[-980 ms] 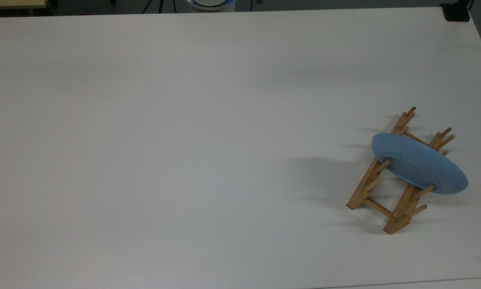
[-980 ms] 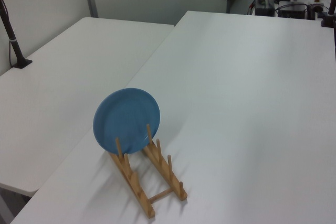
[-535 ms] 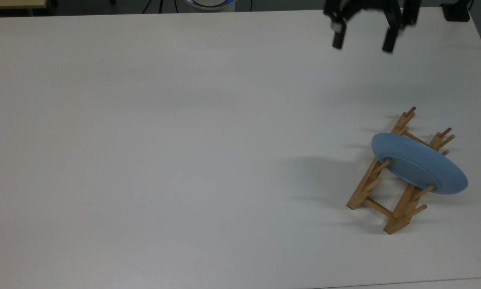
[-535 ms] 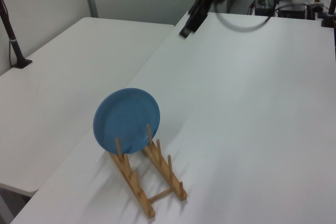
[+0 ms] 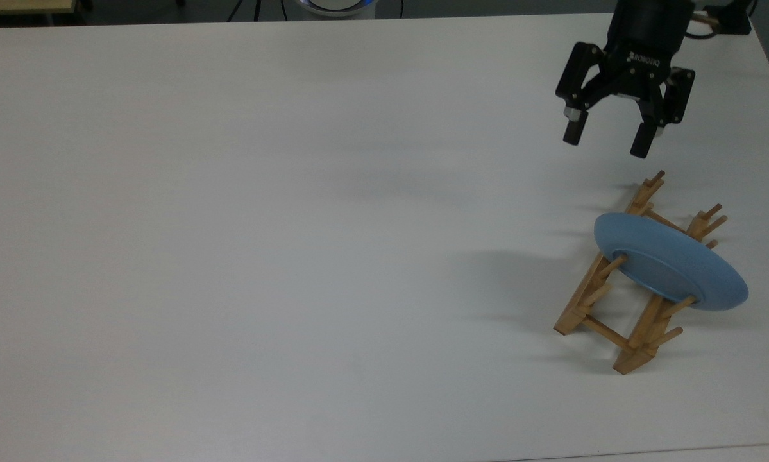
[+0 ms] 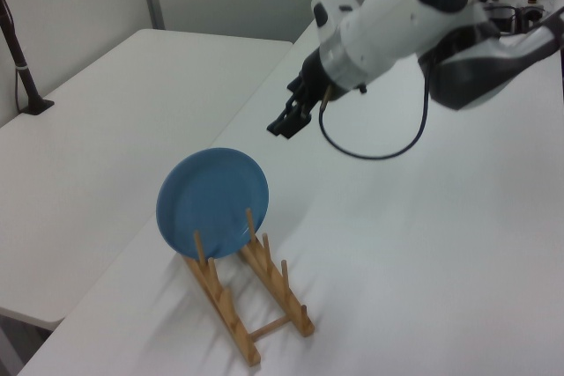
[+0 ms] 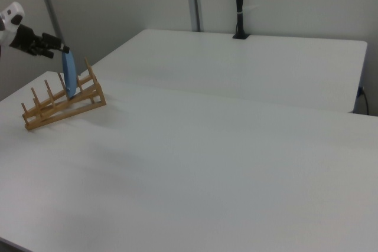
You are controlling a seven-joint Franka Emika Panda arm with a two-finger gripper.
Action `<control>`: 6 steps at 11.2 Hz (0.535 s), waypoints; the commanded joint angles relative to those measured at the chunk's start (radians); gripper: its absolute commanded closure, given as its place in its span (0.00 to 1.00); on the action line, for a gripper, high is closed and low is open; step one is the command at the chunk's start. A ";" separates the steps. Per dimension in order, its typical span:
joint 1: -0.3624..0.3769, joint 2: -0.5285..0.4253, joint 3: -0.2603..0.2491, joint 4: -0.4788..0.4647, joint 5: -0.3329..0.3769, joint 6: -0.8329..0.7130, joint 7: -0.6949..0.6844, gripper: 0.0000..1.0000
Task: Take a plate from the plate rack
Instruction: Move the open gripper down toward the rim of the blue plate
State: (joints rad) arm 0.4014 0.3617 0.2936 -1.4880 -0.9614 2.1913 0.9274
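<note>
From my station I see the round, shallow light-blue plate (image 5: 673, 263) standing on edge in the small light-wood plate rack (image 5: 615, 321), leaning between the slanted pegs of its two rails, near the top view's right edge on the white table (image 5: 262, 224). In the left view the plate (image 6: 212, 202) sits at the rack's (image 6: 251, 301) far end, its blue face turned toward the camera, with several bare pegs in front of it. In the right view the plate (image 7: 69, 74) appears edge-on as a thin blue sliver, tilted in the rack (image 7: 62, 105) at the right view's left. The black two-finger gripper (image 5: 607, 138) hangs in the air above the table, apart from the plate and just beyond the rack's far end in the top view; its two fingers stand spread wide with nothing between them. In the left view the gripper (image 6: 284, 123) hovers above and to the right of the plate, carried on the white arm (image 6: 397, 24).
</note>
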 commanded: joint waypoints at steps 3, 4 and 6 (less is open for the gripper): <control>0.036 0.123 -0.008 0.047 -0.239 0.048 0.230 0.05; 0.037 0.140 -0.008 0.064 -0.258 0.048 0.247 0.05; 0.045 0.170 -0.008 0.098 -0.275 0.048 0.271 0.06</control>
State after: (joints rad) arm 0.4264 0.4848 0.2935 -1.4580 -1.2045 2.2270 1.1596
